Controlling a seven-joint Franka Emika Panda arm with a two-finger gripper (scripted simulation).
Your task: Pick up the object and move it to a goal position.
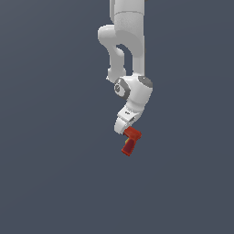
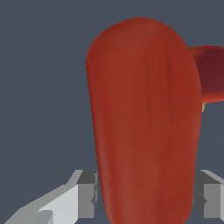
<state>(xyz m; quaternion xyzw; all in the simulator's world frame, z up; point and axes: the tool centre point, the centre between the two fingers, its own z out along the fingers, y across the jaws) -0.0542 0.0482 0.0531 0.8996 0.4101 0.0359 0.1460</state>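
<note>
The object is a small red pistol-shaped item with a darker angled handle and a spot of yellow at the trigger. It hangs in the air just below the white hand of the arm, handle pointing down. My gripper is shut on the object's upper body. In the wrist view the red body fills most of the picture, and a grey finger presses each side of it. The darker handle and a sliver of yellow trigger show behind it. No goal marker shows in either view.
The white arm comes down from the top of the exterior view. Around it is only plain dark grey-blue ground, with no other objects or edges showing.
</note>
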